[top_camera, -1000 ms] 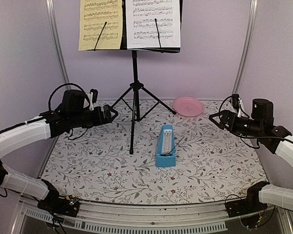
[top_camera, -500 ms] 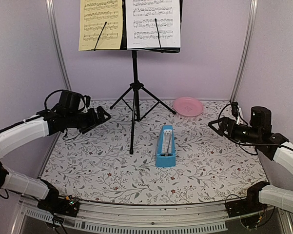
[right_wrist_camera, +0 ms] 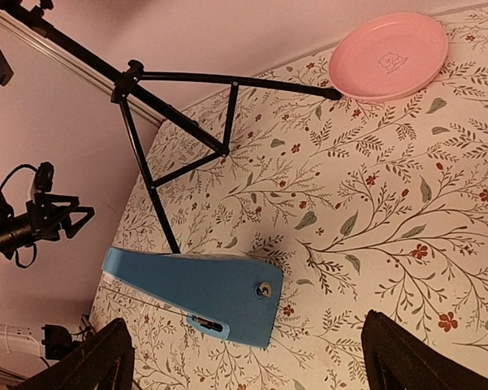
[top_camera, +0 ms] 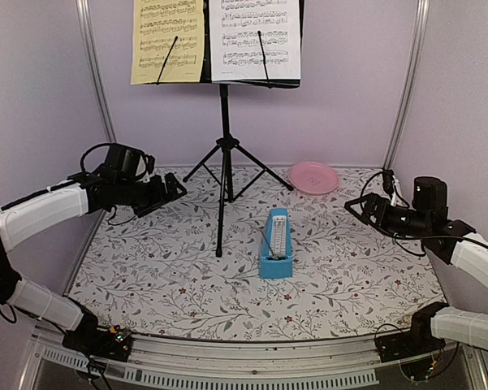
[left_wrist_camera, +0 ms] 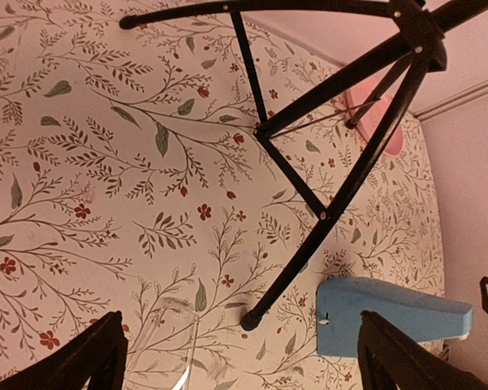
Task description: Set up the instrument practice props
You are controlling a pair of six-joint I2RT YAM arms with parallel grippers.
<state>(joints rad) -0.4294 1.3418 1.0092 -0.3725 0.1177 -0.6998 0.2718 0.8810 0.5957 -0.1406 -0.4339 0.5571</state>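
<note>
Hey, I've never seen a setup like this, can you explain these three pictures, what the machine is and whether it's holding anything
This is a robot with two arms bolted at the near edge of a table. Each arm ends in a two-finger tool. The wide picture comes from a fixed camera above and behind the arms; the other two come from a camera on each wrist, looking past that tool's fingers. The left tool and the right tool hang above the table's sides, both open and holding nothing. A black music stand on a tripod stands at the back, carrying a pale-yellow sheet and a white sheet of music. A blue metronome stands in front of it, and a pink plate lies at the back right.
</note>
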